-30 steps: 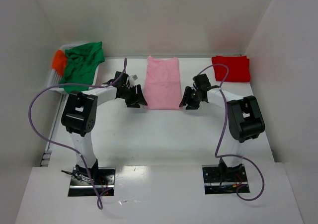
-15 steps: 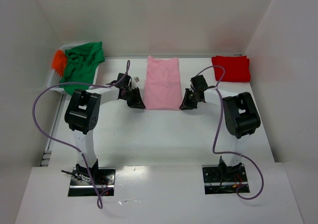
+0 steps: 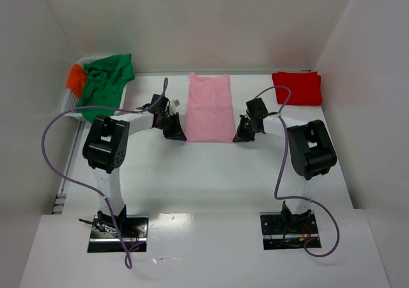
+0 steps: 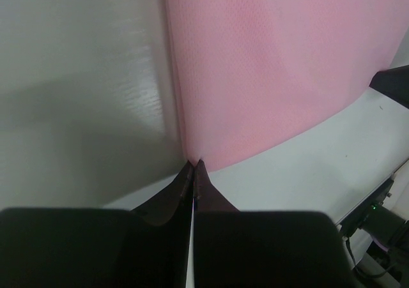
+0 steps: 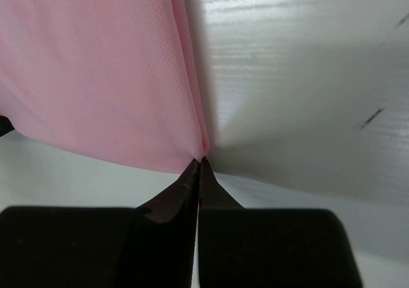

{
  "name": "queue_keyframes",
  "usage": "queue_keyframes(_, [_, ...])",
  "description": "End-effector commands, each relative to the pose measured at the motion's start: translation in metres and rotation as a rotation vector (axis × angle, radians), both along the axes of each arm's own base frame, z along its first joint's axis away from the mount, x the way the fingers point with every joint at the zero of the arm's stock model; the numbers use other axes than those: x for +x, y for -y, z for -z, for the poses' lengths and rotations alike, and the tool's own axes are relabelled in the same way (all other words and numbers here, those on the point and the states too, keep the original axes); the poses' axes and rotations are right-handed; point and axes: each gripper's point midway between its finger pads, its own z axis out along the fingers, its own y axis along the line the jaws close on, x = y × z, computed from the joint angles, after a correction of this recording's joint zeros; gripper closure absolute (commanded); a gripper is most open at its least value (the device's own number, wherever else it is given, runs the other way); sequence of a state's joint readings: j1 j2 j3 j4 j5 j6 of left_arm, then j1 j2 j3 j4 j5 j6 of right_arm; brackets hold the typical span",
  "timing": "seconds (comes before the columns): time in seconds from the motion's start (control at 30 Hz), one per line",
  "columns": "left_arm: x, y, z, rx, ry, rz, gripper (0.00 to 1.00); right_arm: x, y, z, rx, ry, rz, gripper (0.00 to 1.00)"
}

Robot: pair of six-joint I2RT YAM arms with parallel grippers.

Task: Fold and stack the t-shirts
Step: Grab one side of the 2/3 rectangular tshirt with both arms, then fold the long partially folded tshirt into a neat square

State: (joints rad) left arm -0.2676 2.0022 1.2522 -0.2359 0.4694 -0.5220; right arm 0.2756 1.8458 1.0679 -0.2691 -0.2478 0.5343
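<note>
A light pink t-shirt (image 3: 209,106) lies flat as a long folded strip in the middle of the table. My left gripper (image 3: 181,135) is shut on its near left corner, where the cloth (image 4: 268,64) pinches into the closed fingertips. At the near right corner my right gripper (image 3: 238,135) is shut the same way, the pink cloth (image 5: 96,71) caught at the tips. A folded red t-shirt (image 3: 298,87) lies at the back right. A green t-shirt (image 3: 105,83) and an orange one (image 3: 75,79) are heaped at the back left.
The green and orange shirts sit in a white basket (image 3: 69,98) against the left wall. White walls close in the table on the left, back and right. Purple cables loop from both arms.
Both grippers have moved in to the pink shirt's near corners and closed on them. The shirt itself has not visibly shifted.
</note>
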Motion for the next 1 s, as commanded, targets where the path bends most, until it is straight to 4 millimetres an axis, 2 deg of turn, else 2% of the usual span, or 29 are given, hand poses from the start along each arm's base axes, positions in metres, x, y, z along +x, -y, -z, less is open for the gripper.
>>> queue_keyframes(0.0, [-0.021, -0.006, -0.010, 0.030, -0.009, 0.038, 1.00, -0.011, 0.006, -0.008, -0.031, 0.016, 0.012, 1.00])
queue_keyframes(0.27, [-0.050, -0.019, -0.034, 0.094, -0.003, 0.082, 1.00, -0.046, 0.011, -0.034, -0.020, 0.012, 0.006, 1.00])
queue_keyframes(0.33, [-0.061, -0.027, -0.033, 0.130, -0.030, 0.083, 1.00, -0.056, 0.014, -0.036, -0.019, -0.001, 0.013, 1.00])
queue_keyframes(0.43, [-0.080, -0.030, -0.040, 0.124, -0.047, 0.088, 1.00, -0.064, 0.014, -0.050, 0.008, 0.017, 0.026, 1.00])
queue_keyframes(0.57, [-0.097, -0.027, -0.076, 0.102, -0.010, 0.103, 1.00, -0.066, 0.010, -0.085, 0.062, 0.073, 0.046, 1.00])
queue_keyframes(0.6, [-0.095, -0.025, -0.088, 0.091, 0.011, 0.092, 1.00, -0.065, 0.009, -0.094, 0.075, 0.084, 0.058, 1.00])
queue_keyframes(0.63, [-0.093, -0.027, -0.096, 0.099, 0.034, 0.084, 1.00, -0.061, 0.008, -0.113, 0.095, 0.126, 0.065, 1.00])
queue_keyframes(0.67, [-0.089, -0.028, -0.116, 0.095, 0.071, 0.070, 1.00, -0.061, 0.007, -0.120, 0.099, 0.138, 0.065, 1.00])
queue_keyframes(0.77, [-0.079, -0.028, -0.141, 0.100, 0.112, 0.046, 1.00, -0.051, 0.007, -0.149, 0.108, 0.197, 0.072, 1.00])
queue_keyframes(0.8, [-0.072, -0.026, -0.156, 0.090, 0.147, 0.043, 1.00, -0.048, 0.006, -0.156, 0.113, 0.213, 0.071, 1.00])
queue_keyframes(0.83, [-0.067, -0.024, -0.166, 0.079, 0.169, 0.034, 1.00, -0.041, 0.004, -0.171, 0.126, 0.249, 0.070, 1.00])
queue_keyframes(0.9, [-0.058, -0.021, -0.175, 0.074, 0.185, 0.033, 1.00, -0.029, 0.002, -0.192, 0.136, 0.300, 0.075, 1.00])
queue_keyframes(0.93, [-0.050, -0.020, -0.187, 0.072, 0.219, 0.026, 1.00, -0.025, 0.001, -0.197, 0.134, 0.312, 0.068, 1.00])
queue_keyframes(0.97, [-0.043, -0.018, -0.187, 0.069, 0.229, 0.025, 1.00, -0.021, 0.000, -0.201, 0.132, 0.325, 0.061, 1.00])
